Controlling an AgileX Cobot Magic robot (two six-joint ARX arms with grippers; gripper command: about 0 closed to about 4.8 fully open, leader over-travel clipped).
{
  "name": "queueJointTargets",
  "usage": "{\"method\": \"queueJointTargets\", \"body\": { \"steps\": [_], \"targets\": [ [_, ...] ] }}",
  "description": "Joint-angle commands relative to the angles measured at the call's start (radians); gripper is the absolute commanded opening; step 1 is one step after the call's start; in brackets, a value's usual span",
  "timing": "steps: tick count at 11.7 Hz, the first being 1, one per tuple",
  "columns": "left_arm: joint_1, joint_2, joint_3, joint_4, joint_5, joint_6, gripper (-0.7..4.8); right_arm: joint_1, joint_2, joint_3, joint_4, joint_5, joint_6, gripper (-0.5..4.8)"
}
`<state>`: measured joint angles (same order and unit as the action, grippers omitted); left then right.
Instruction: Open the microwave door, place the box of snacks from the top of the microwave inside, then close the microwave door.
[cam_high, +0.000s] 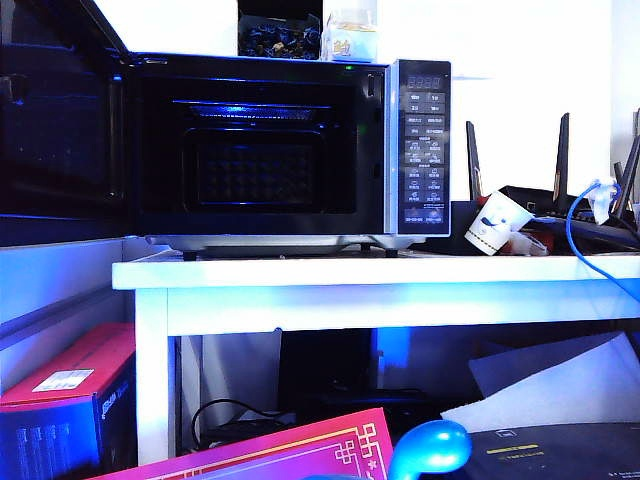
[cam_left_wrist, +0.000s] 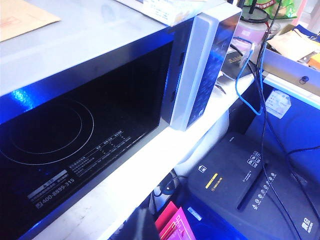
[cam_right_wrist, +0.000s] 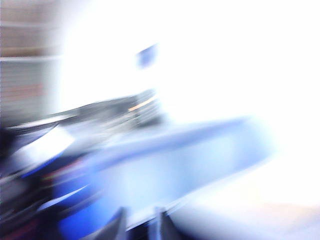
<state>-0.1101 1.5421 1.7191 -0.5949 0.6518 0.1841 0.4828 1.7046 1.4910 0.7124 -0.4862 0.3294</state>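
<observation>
The microwave (cam_high: 290, 145) gapes, dark and glossy; right tool (cam_right_wrist: 140, 225) blurred, fingers close; left tool shut.

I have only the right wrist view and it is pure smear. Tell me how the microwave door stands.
Observer: In the exterior view the microwave door is swung wide open to the left.
Operator: Report the box of snacks.
Observer: The box of snacks sits on top of the microwave, beside a dark box.
Operator: Place both grippers.
Observer: Neither shows in the exterior view. The left wrist view looks into the cavity, with the left gripper's closed tips at the bottom edge. The right gripper shows only in your smear, its jaws unreadable.
</observation>
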Motion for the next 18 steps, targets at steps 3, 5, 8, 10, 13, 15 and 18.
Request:
{"method": "queueJointTargets", "body": {
  "steps": [3,5,8,10,13,15,18],
  "targets": [
    [-0.006,-0.003,0.003,0.014,0.008,0.002,-0.05,0.005,0.018,0.132,-0.241,0.432,-0.386,4.79],
    [-0.006,-0.003,0.003,0.014,0.008,0.002,-0.05,0.004,0.066,0.199,-0.272,0.483,-0.388,4.79],
    [-0.006,-0.004,0.003,0.014,0.049,0.0,-0.05,0.003,0.28,0.474,-0.379,0.604,-0.439,4.79],
    [-0.006,-0.004,0.003,0.014,0.052,0.0,-0.05,-0.003,0.325,0.522,-0.39,0.645,-0.438,4.79],
    [-0.006,-0.004,0.003,0.013,0.052,0.0,-0.05,-0.018,0.363,0.586,-0.441,0.645,-0.438,4.79],
    [-0.006,-0.004,0.003,0.013,0.052,0.0,-0.05,-0.024,0.381,0.619,-0.448,0.644,-0.438,4.79],
    [-0.006,-0.004,0.003,0.013,0.052,0.0,-0.05,-0.039,0.419,0.697,-0.491,0.638,-0.435,4.79]
  ]
}}
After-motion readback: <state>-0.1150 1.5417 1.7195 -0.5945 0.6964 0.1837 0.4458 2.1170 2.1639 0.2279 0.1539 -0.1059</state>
